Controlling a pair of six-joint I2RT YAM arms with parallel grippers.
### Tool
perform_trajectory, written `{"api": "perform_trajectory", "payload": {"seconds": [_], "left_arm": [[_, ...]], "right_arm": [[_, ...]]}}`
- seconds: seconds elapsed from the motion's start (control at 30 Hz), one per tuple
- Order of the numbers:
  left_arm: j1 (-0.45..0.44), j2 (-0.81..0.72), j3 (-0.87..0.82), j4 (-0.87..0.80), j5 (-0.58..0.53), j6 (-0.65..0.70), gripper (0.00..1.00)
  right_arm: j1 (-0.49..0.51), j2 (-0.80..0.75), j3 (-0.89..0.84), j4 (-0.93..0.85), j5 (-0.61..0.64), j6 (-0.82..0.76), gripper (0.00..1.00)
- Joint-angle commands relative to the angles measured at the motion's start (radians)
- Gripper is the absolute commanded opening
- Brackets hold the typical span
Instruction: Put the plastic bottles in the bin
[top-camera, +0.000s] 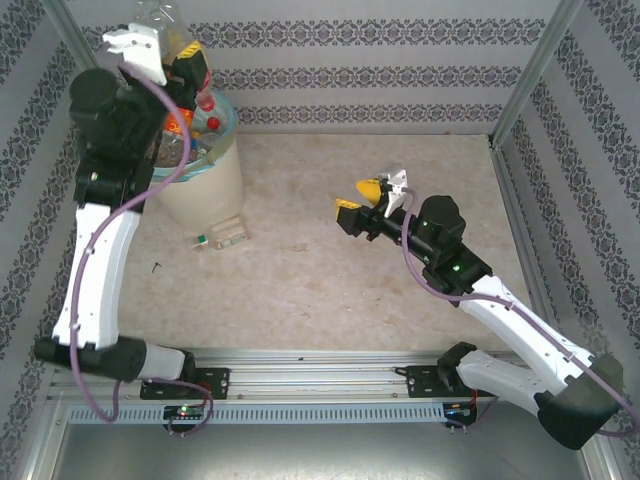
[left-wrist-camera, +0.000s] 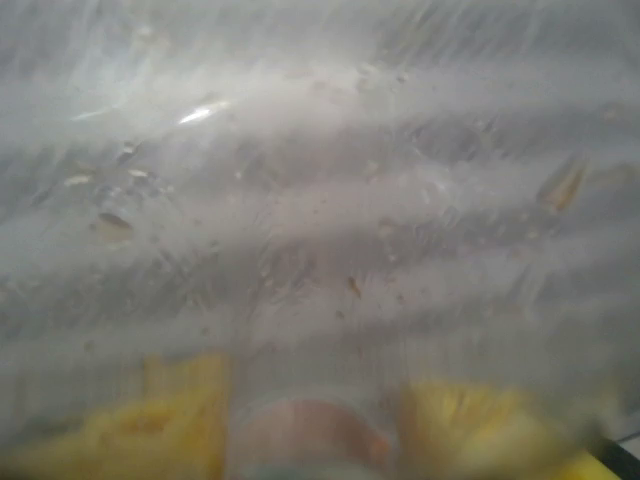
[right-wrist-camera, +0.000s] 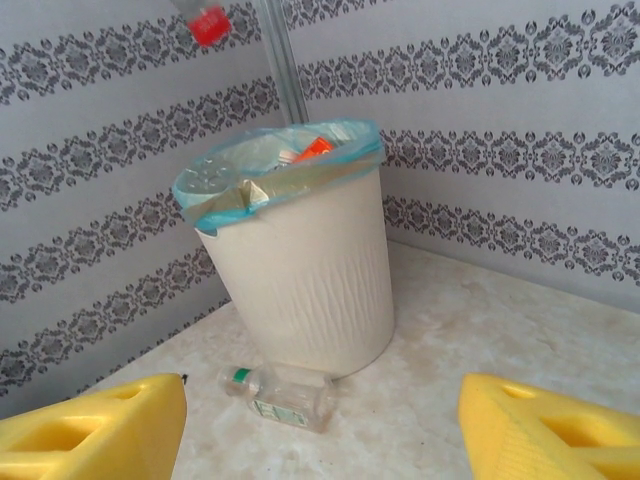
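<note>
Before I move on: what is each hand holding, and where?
A clear bottle in the left hand, grip spot blurred; right hand open, empty.

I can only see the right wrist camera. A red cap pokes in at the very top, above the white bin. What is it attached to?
Observer: From overhead, that red cap belongs to a clear bottle gripped by the left gripper, high over the bin.
Visitor: And the yellow wedges at the bottom of my picture?
Observer: Those are the fingers of the right gripper, open and empty, out at mid-table to the right of the bin.
Visitor: What's inside the bin? I just see something orange.
Observer: Overhead I see piled bottles in there, with one red cap showing.
</note>
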Motion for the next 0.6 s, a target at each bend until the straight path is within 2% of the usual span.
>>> {"api": "perform_trajectory", "payload": {"seconds": [0.0, 0.1, 0.33, 0.57], "left_arm": [[0.035, 0.105, 0.073, -0.235, -0.162, 0.155, 0.15], [0.08, 0.155, 0.096, -0.247, -0.209, 0.188, 0.14], [0.164, 0.165, 0.06, -0.187, -0.147, 0.133, 0.14], [0.213, 0.174, -0.005, -0.167, -0.183, 0.135, 0.13]], "right_arm": [[-0.006, 0.017, -0.002, 0.002, -0.005, -0.022, 0.72], [-0.006, 0.034, 0.007, -0.007, -0.024, -0.02, 0.72], [-0.003, 0.066, 0.008, -0.008, -0.064, -0.008, 0.71], [0.002, 0.09, 0.023, -0.005, -0.067, -0.006, 0.71]]}}
